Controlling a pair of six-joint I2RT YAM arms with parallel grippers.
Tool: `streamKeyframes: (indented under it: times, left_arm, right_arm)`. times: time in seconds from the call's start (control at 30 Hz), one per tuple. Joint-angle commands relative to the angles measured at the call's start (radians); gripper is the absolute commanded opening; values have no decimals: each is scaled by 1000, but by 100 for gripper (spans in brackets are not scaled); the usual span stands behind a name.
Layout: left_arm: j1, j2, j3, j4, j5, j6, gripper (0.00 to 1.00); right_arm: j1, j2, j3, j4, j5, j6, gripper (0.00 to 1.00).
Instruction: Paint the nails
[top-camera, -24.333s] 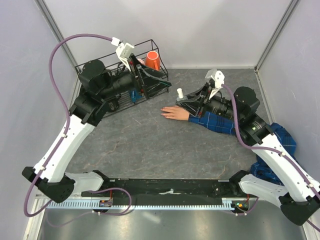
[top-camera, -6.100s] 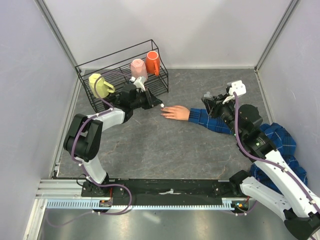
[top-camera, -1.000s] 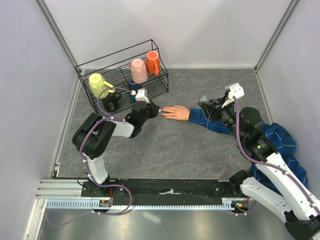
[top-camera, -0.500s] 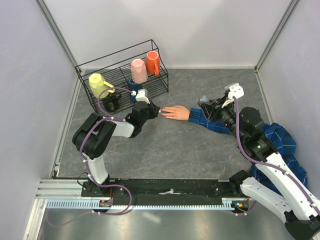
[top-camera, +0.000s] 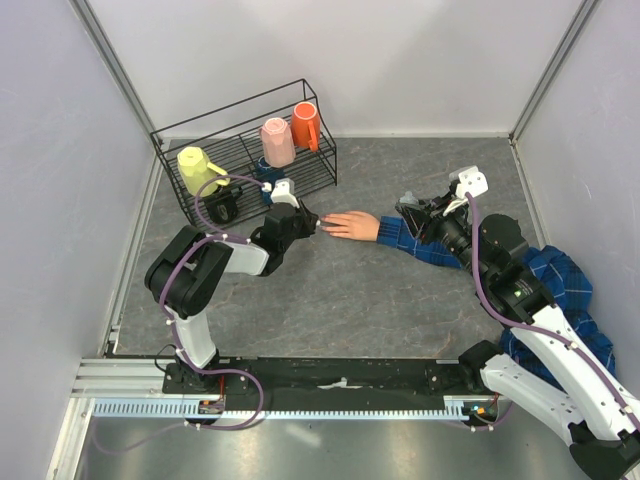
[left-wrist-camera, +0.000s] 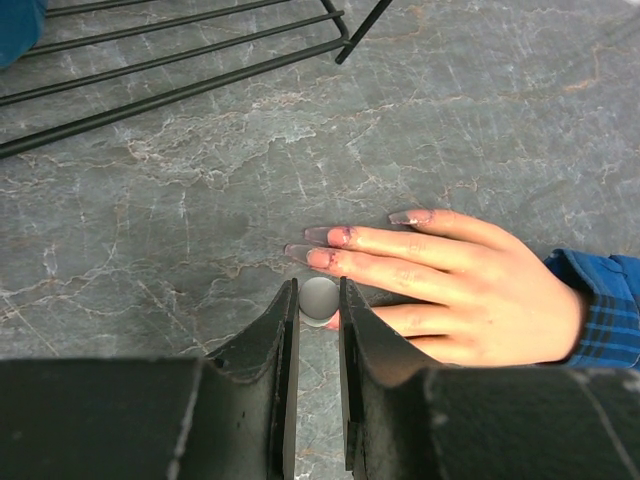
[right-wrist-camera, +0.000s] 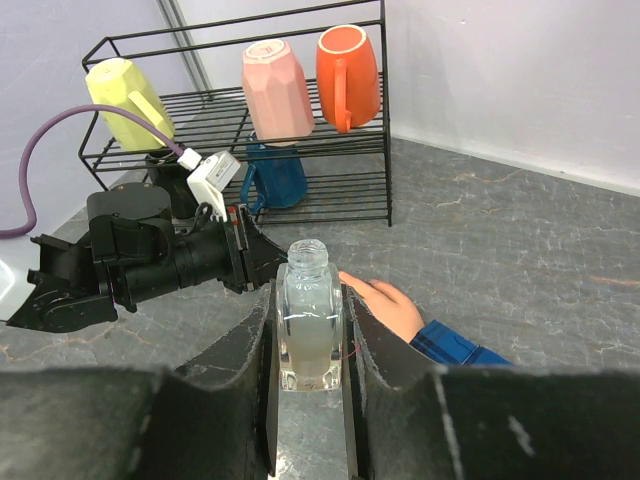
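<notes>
The peach-pink fake hand (left-wrist-camera: 470, 290) lies palm down on the grey table, ending a blue plaid sleeve (top-camera: 422, 242). Its nails (left-wrist-camera: 318, 235) are long, and two look smeared with purple. My left gripper (left-wrist-camera: 318, 287) is shut on a small round grey-white brush cap (left-wrist-camera: 319, 300), seen end-on, right at the tip of a lower finger; the brush tip is hidden. In the top view this gripper (top-camera: 314, 222) sits just left of the hand (top-camera: 352, 226). My right gripper (right-wrist-camera: 308, 300) is shut on an uncapped clear bottle (right-wrist-camera: 309, 325) of pale liquid, held upright above the sleeve.
A black wire rack (top-camera: 325, 150) stands at the back left, close behind the left gripper. It holds a yellow mug (top-camera: 197, 168), a pink mug (top-camera: 277, 141), an orange mug (top-camera: 306, 122) and a blue one (right-wrist-camera: 272, 172). Walls close in the table.
Nothing has moved over the last second. Since six seconds ago the left gripper has dropped closer to the fingertips and the right gripper with the bottle has shifted slightly left.
</notes>
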Motion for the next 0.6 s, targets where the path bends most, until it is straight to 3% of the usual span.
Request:
streamKeyframes:
  times: [0.0, 0.57]
  left_arm:
    - [-6, -30, -3, 9, -42, 5, 2]
    - [-6, -58, -27, 41, -37, 25, 2]
  right_arm:
    - [1, -12, 3, 38, -14, 10, 0]
    - [2, -5, 1, 39, -18, 8, 0]
